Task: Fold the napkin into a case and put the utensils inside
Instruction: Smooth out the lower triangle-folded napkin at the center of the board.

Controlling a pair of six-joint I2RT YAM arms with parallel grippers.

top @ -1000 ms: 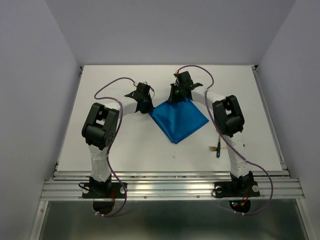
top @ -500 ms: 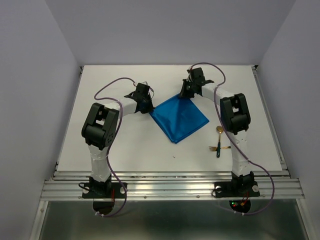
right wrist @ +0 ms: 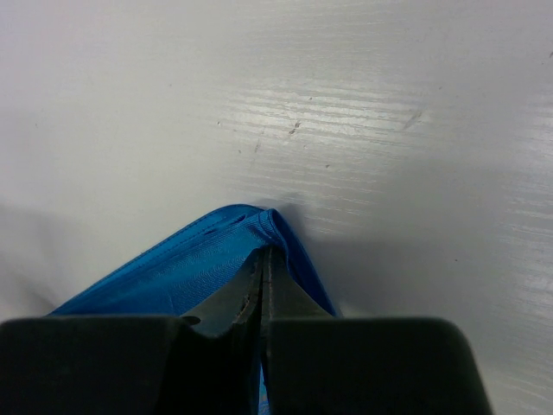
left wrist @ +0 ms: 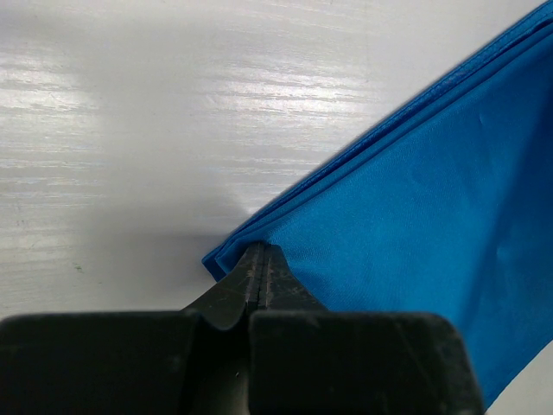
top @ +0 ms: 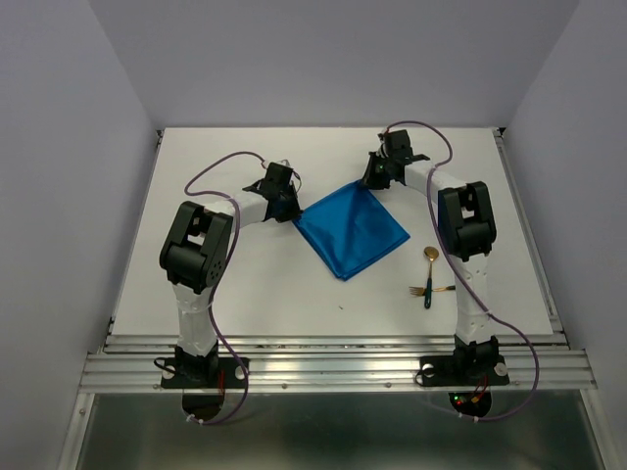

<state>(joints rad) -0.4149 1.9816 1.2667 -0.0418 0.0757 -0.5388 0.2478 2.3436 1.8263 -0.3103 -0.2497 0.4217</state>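
The napkin (top: 353,231) is a bright blue cloth, smooth with a slight shine, and it lies flat on the white table (top: 245,284), whose surface shows fine streaks and small scratches. From above the napkin looks like a four-sided shape turned on its point. In the left wrist view its edge shows several thin layers, one upon another, so the cloth is folded. In the right wrist view a narrow stitched hem runs along its corner. The left gripper (left wrist: 263,259) has its black jaws pressed together on the left corner of the napkin, and the cloth spreads away from its tips to the right. The right gripper (right wrist: 262,259) is also fully closed, pinching the far corner, where the cloth rises a little in a small fold around its tips. Both arms have the elbow raised and the forearm sloping down, so the wrists are low at the table; the left arm bends inward, and the right arm reaches farther away. The gold-headed spoon (top: 430,256) and fork (top: 423,291) lie close together to the right of the napkin, apart from it, beside the right arm.
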